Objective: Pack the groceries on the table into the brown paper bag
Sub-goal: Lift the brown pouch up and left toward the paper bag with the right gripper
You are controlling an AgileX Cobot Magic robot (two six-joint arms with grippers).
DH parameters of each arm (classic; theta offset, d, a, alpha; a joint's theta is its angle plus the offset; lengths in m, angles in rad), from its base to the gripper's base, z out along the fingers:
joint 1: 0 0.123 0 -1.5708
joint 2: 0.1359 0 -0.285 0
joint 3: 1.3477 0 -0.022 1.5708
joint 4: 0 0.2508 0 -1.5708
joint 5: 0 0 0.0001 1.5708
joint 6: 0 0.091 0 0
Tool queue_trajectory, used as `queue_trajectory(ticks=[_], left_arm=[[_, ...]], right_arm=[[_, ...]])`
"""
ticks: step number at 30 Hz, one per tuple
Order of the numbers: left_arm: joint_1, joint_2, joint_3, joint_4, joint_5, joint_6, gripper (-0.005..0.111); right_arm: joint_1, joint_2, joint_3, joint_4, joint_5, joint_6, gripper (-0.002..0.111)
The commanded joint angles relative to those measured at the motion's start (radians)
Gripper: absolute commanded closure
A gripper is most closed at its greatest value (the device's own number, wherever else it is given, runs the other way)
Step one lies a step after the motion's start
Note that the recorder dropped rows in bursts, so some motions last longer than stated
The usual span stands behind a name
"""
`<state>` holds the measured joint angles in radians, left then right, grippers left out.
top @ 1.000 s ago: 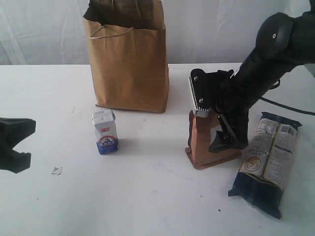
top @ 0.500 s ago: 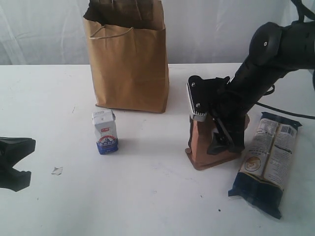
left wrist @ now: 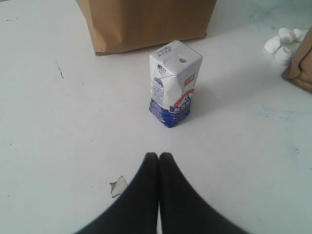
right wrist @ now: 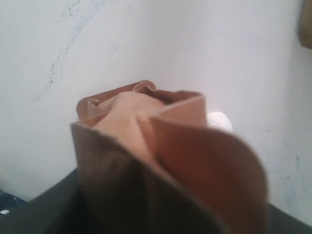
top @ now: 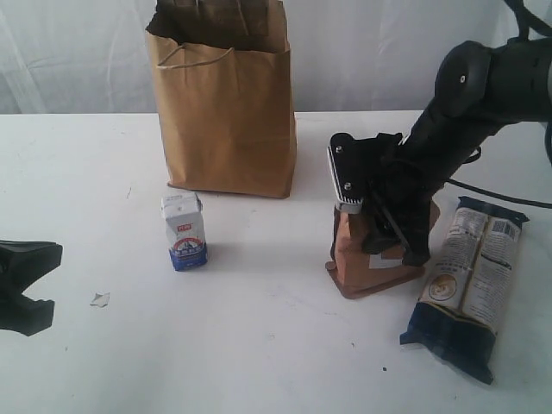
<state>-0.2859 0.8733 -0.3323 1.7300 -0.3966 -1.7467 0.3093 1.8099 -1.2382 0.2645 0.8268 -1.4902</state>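
Right tool [top: 373, 220] pinches the top of the upright copper-brown pouch [top: 371, 278]. Left tool [left wrist: 159, 158] is pressed together, holding nothing. Small white-blue carton [left wrist: 173, 85] stands ahead of it on the tabletop [left wrist: 58, 136].

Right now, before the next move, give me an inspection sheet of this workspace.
Surface: white table, faint scuffs and specks.
Job's things: brown paper bag upright at the back, top open; small white-blue carton upright in front of it; copper-brown pouch upright; long dark-blue/cream packet lying flat beside the pouch.
Clutter: paper scrap near the carton; white lumps by the pouch.
Grippers: left gripper shut, empty; right gripper astride the pouch's top, apparently pinching it.
Cables: black cable behind the right arm.
Surroundings: white curtain.
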Motion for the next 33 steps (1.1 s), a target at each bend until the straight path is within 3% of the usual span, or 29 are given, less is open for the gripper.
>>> queue_trajectory(ticks=[1,4,9,21,24,30,33], left_arm=[[-0.007,-0.012,0.007,0.014,0.008,-0.009,0.107],[-0.007,-0.012,0.007,0.014,0.008,-0.009,0.107],[-0.007,-0.012,0.007,0.014,0.008,-0.009,0.107],[-0.007,-0.012,0.007,0.014,0.008,-0.009,0.107],[-0.007,-0.012,0.007,0.014,0.006,-0.009,0.107],[-0.007,-0.012,0.007,0.014,0.005,-0.009,0.107],[-0.007,-0.012,0.007,0.014,0.005,-0.009,0.107]], right_arm=[[-0.001,0.013,0.004,-0.026,0.119,0.019,0.097],[-0.001,-0.001,0.004,0.018,0.128,0.108,0.108],[-0.001,-0.073,-0.012,0.056,0.124,0.353,0.108],[-0.018,-0.179,-0.096,0.085,0.202,0.638,0.108],[-0.073,-0.179,-0.122,0.217,0.259,0.668,0.108],[-0.229,-0.179,-0.158,0.698,0.368,0.626,0.108],[-0.301,-0.179,-0.170,0.850,0.383,0.613,0.108]])
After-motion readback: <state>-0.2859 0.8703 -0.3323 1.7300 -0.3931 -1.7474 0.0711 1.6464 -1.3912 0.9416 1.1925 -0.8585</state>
